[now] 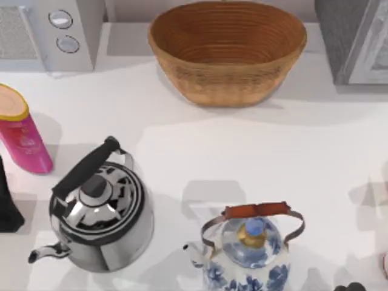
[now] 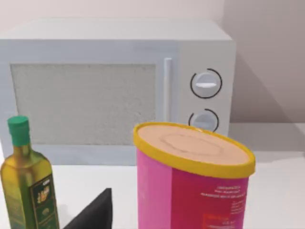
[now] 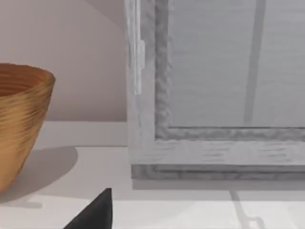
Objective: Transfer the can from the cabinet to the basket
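Lower frame of top view, nearest: blue-and-white floral porcelain kettle with brown handle [image 1: 250, 254]; left of it, polished steel kettle with black handle [image 1: 97, 209].

Left edge, mid-frame: pink tube with orange-yellow cap [image 1: 21, 130]; left arm parked there, pincer state cannot be told.

Out of top view: right arm parked, pincer state likewise cannot be told.

Upper centre: large oval tan wicker basket [image 1: 227, 51], apparently empty.

Upper left: white microwave [image 1: 51, 30]. Upper right: grey cabinet with closed door [image 1: 357, 39].

Can not visible; presumably behind cabinet door.

Step in hand: start, nothing grasped.

Next move: likely right arm, open door, then reach inside.
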